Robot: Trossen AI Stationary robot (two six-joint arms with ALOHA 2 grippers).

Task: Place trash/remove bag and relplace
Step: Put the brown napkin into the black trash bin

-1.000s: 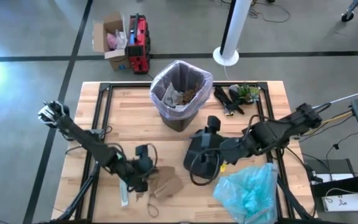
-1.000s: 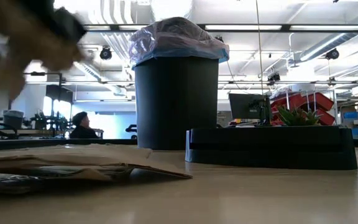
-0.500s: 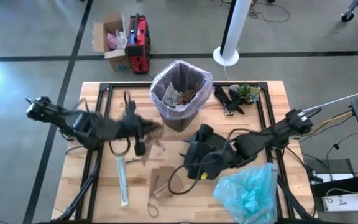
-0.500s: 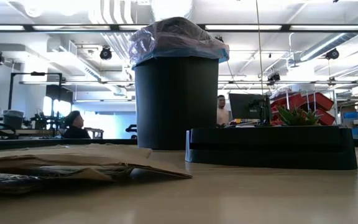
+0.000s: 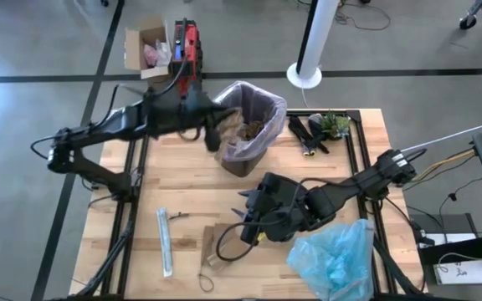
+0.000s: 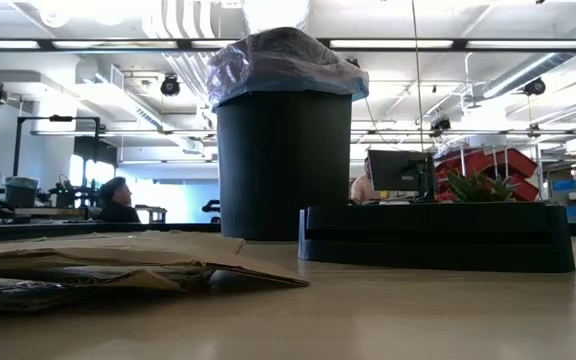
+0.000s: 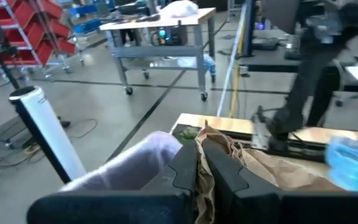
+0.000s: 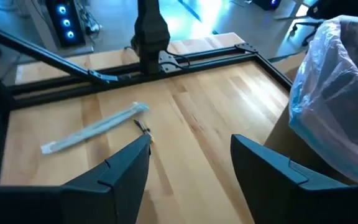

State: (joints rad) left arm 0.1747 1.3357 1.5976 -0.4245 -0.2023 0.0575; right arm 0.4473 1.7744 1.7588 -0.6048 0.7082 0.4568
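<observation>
over the left rim of the lined bin, near the table's far edge, the left gripper is clamped on crumpled brown paper; the bin mouth lies just right of it, while the right gripper, jaws apart, waits mid-table

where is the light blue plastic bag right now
In the high view, the crinkly light blue plastic bag lies at the wooden table's near right corner, just beside the right gripper.
</observation>
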